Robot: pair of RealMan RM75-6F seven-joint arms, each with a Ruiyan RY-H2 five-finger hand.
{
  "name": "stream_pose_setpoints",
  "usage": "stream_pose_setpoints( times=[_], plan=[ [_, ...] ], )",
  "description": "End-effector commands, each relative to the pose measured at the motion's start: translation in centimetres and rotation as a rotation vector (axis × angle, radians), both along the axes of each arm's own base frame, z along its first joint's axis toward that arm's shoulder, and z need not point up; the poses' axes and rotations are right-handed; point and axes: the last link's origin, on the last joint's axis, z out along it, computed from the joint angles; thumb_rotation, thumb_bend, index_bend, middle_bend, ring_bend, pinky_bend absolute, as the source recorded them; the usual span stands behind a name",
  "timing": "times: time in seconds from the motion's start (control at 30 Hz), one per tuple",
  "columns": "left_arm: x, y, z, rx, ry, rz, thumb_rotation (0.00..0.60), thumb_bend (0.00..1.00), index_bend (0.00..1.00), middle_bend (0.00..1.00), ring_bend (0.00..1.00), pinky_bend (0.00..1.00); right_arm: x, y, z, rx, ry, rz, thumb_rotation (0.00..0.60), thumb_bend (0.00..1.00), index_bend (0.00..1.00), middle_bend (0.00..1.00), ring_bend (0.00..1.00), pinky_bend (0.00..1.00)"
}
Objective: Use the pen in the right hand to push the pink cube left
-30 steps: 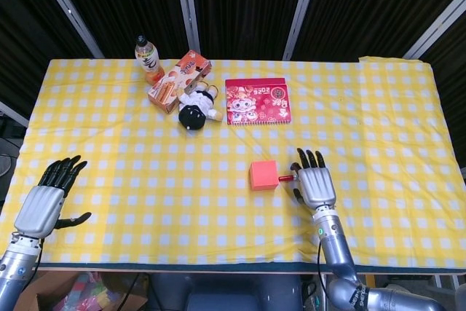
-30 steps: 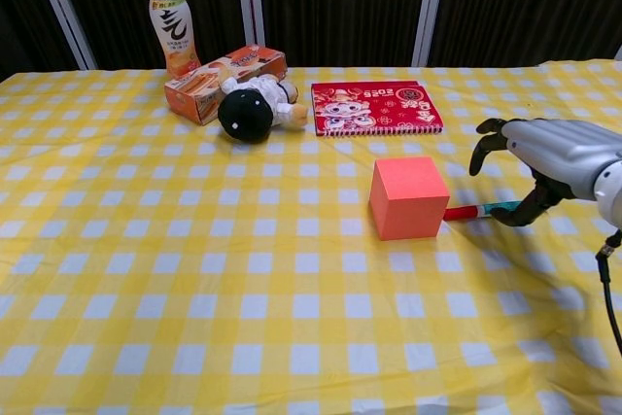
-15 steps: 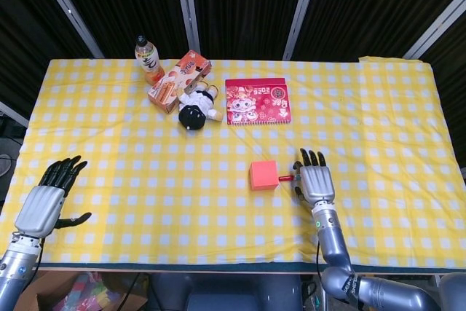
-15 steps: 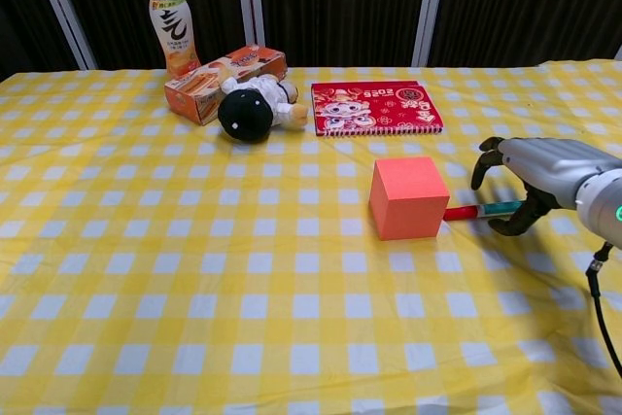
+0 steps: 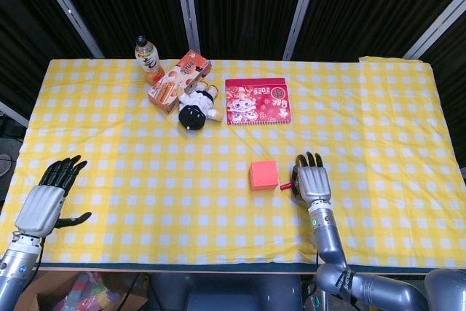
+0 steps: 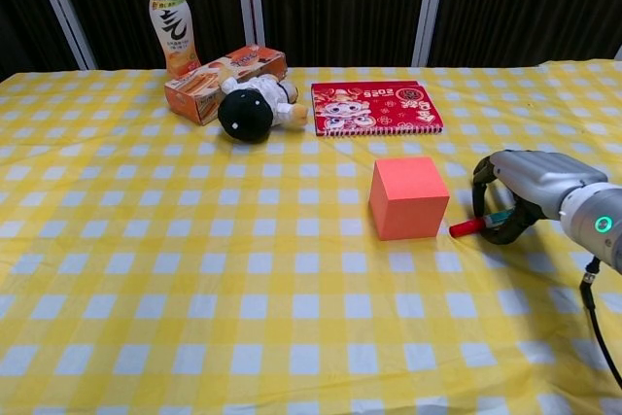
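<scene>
The pink cube (image 5: 263,175) (image 6: 408,197) sits on the yellow checked tablecloth, right of centre. My right hand (image 5: 312,182) (image 6: 523,188) lies low just right of it and holds a pen (image 6: 476,224) with a red tip. The red tip (image 5: 285,186) lies on the cloth by the cube's lower right corner, a small gap away. My left hand (image 5: 45,204) hovers open at the table's front left corner, far from the cube, and shows only in the head view.
At the back stand a drink bottle (image 5: 147,56) (image 6: 172,33), an orange snack box (image 5: 178,80) (image 6: 222,80), a small doll (image 5: 195,107) (image 6: 255,110) and a red notebook (image 5: 257,100) (image 6: 374,107). Bare tablecloth (image 5: 182,180) stretches left of the cube.
My right hand has sunk lower. The pen tip slid from the cube's right face down to its lower right corner. The cube has not moved.
</scene>
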Motion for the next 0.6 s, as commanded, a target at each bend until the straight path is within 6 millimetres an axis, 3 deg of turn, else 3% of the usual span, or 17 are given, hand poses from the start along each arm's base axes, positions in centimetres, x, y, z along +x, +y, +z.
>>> stream_pose_setpoints(
  times=[0.03, 0.33, 0.6],
  plan=[
    [0.0, 0.0, 0.0, 0.000, 0.000, 0.000, 0.600, 0.00, 0.00, 0.00, 0.00, 0.00, 0.2, 0.0, -0.1, -0.002, -0.008, 0.009, 0.600, 0.48, 0.58, 0.20, 0.00, 0.00],
    [0.0, -0.1, 0.0, 0.000, -0.005, 0.001, 0.600, 0.00, 0.00, 0.00, 0.00, 0.00, 0.9, -0.2, 1.0, -0.037, -0.023, 0.042, 0.600, 0.50, 0.60, 0.21, 0.00, 0.00],
    [0.0, -0.1, 0.0, -0.001, -0.005, 0.002, 0.600, 0.00, 0.00, 0.00, 0.00, 0.00, 1.4, -0.9, 3.8, -0.098, -0.024, 0.051, 0.600, 0.50, 0.60, 0.21, 0.00, 0.00]
  ],
)
